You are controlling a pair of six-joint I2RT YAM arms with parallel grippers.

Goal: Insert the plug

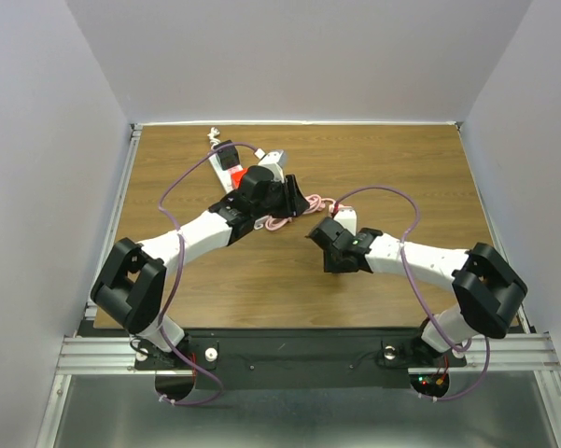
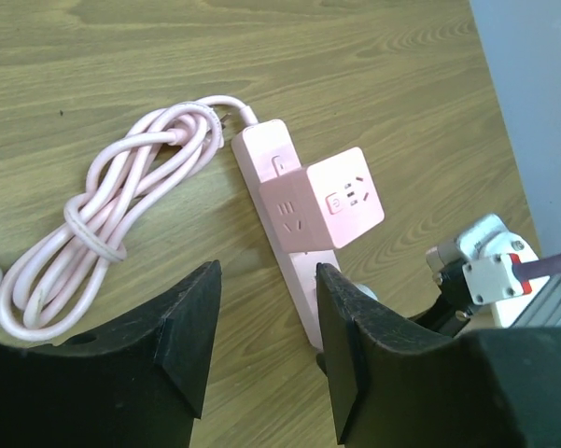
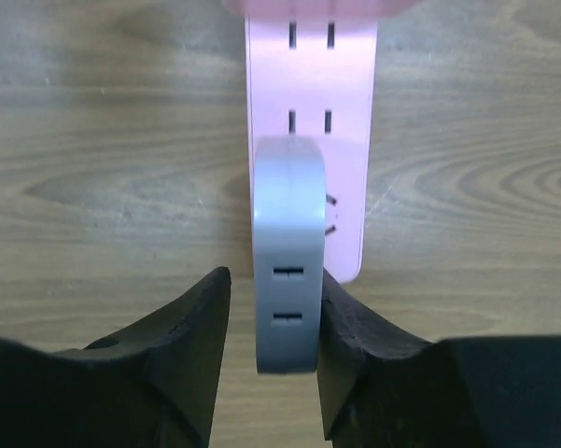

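A pink power strip (image 2: pixel 285 177) lies on the wooden table with a pink cube adapter (image 2: pixel 341 201) plugged into its middle and its pink cord (image 2: pixel 112 219) coiled beside it. A pale grey plug (image 3: pixel 287 215) stands on the strip's near end (image 3: pixel 345 140). My right gripper (image 3: pixel 275 275) straddles the plug: its right finger touches the plug, while a gap shows at its left finger. My left gripper (image 2: pixel 266 280) is open and empty, high over the table, with its right finger beside the strip's end in its own view. In the top view my right gripper is at the strip (image 1: pixel 345 217) and my left one is over the coiled cord.
A white and red power strip (image 1: pixel 229 168) lies at the back left, behind the left arm. The right arm's wrist (image 2: pixel 485 271) is close to my left gripper. Walls enclose the table on three sides.
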